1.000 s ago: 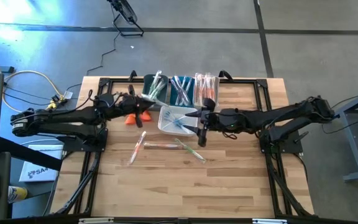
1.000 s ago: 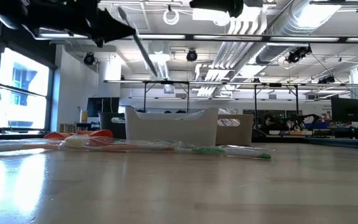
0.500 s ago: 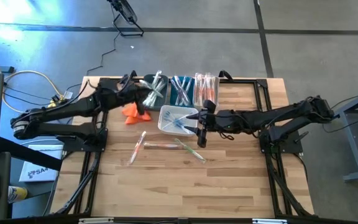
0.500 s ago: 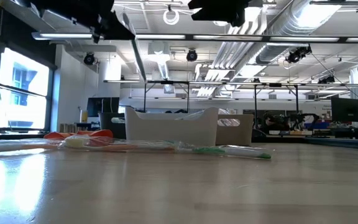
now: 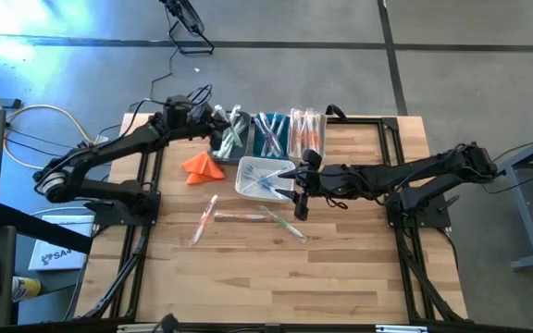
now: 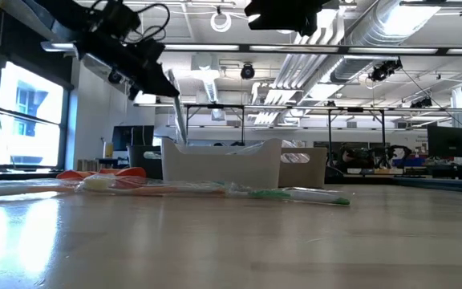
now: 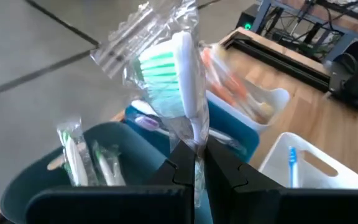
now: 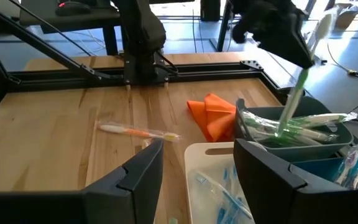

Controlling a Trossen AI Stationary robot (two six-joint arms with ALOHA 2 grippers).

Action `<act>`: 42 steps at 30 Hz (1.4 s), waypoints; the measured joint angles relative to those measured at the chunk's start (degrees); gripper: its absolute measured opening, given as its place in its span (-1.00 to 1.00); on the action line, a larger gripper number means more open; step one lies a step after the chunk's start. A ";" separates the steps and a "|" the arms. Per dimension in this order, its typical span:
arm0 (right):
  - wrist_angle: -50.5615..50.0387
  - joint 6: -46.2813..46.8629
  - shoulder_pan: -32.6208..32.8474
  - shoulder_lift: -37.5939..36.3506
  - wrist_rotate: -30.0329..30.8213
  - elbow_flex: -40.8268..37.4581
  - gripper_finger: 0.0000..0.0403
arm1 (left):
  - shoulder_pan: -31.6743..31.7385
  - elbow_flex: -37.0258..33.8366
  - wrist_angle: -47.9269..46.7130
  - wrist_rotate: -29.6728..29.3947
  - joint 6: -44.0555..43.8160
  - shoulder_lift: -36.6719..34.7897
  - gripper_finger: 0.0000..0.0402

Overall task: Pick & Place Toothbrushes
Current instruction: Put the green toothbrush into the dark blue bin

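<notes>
Orange folded cloth (image 5: 202,166) on wooden table (image 5: 340,268), white bin (image 5: 251,184) beside it

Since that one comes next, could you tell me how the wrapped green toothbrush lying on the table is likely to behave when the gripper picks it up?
The green toothbrush looks thin and long, so it is probably light and fairly stiff. Its clear wrapper looks glossy, so it may slip or crinkle between the fingers. It lies flat on the table, so it seems unlikely to roll, but a low grasp would be needed.

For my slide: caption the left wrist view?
Left tool holds a wrapped green toothbrush above the teal bin.
</notes>
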 joint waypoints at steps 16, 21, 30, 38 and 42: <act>-0.32 -0.10 -0.11 0.51 0.03 0.00 -0.07 | 5.09 0.01 3.09 5.47 -3.52 13.12 -0.96; -0.38 -0.09 -0.11 1.39 0.02 -0.02 -0.07 | 5.09 0.00 3.17 5.41 -4.53 15.30 -0.96; -0.68 -0.09 -0.11 1.90 0.04 -0.02 -0.07 | 5.09 0.00 5.23 3.73 -6.19 15.64 -0.55; -0.94 -0.09 -0.11 1.90 0.04 -0.02 -0.07 | 5.11 0.00 5.28 -0.50 -6.00 15.64 -0.15; -0.92 -0.09 -0.11 1.90 0.04 -0.02 -0.07 | 5.09 0.00 6.20 -7.29 -5.98 15.64 -0.09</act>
